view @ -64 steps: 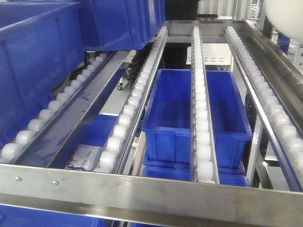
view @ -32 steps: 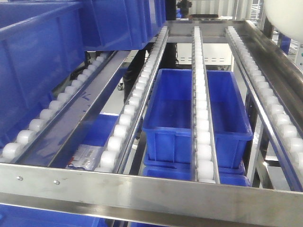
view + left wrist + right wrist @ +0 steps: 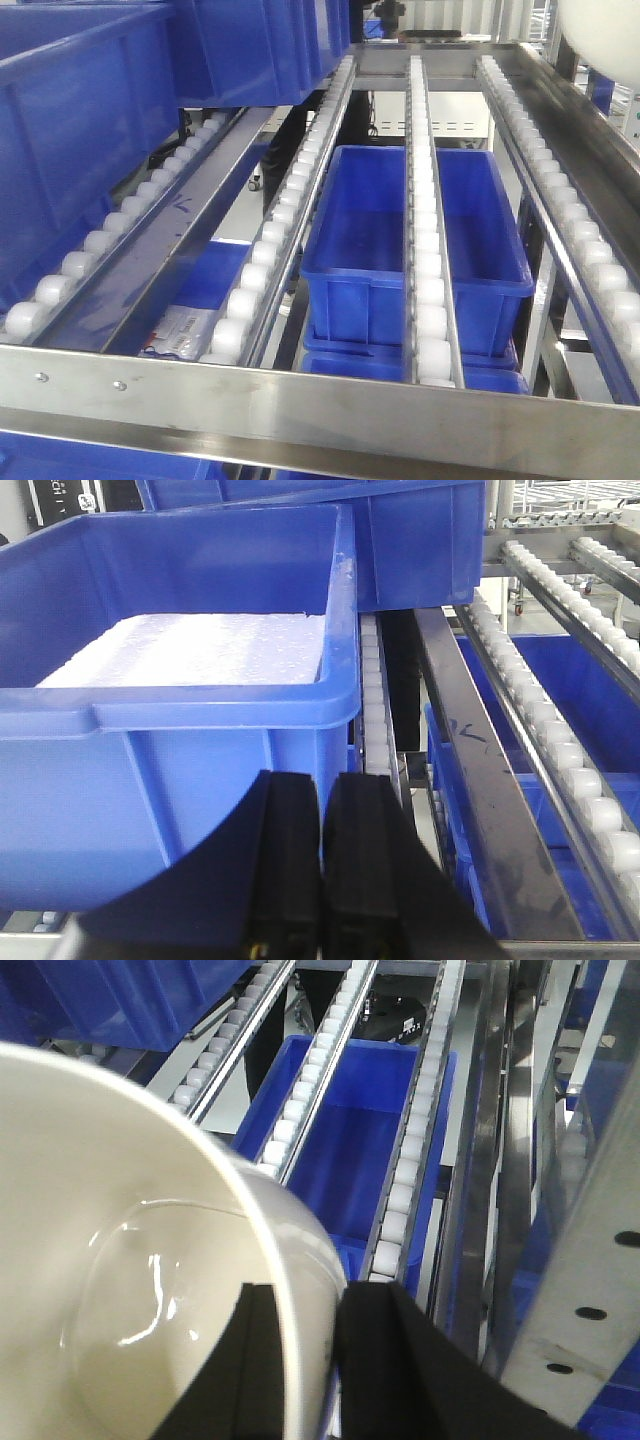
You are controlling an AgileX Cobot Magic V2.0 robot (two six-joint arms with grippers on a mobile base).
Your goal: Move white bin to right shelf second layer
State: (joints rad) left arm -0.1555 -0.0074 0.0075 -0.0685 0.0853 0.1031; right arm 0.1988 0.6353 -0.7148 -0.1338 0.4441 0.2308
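While the front view shows no arm, it does show the white bin [image 3: 600, 30] as a pale rounded shape at the top right corner, above the far end of the right shelf second layer [image 3: 430, 200]. That level slopes down toward the steel front bar [image 3: 320, 405], and its roller rails [image 3: 425, 290] are bare of load. A blue crate [image 3: 400, 260] sits on the tier beneath, visible between the rails.

Left wrist view: the left gripper [image 3: 322, 860] has its two dark fingers pressed together on nothing, hanging just before a blue crate with white filling [image 3: 190, 670]. It plays no part at present.

Right wrist view: the right gripper [image 3: 305, 1360] is clamped across the bin's wall, one finger inside the mouth and one outside, the rim passing between them. The bin hangs over the rails, not resting on them as far as can be judged.

Assessment: the bin is being held still above the shelf. The rounded base should land across two rails, not in the gap over the lower crate. Because the level slopes, the bin is likely to roll forward on release; opening only once the weight is borne is advised
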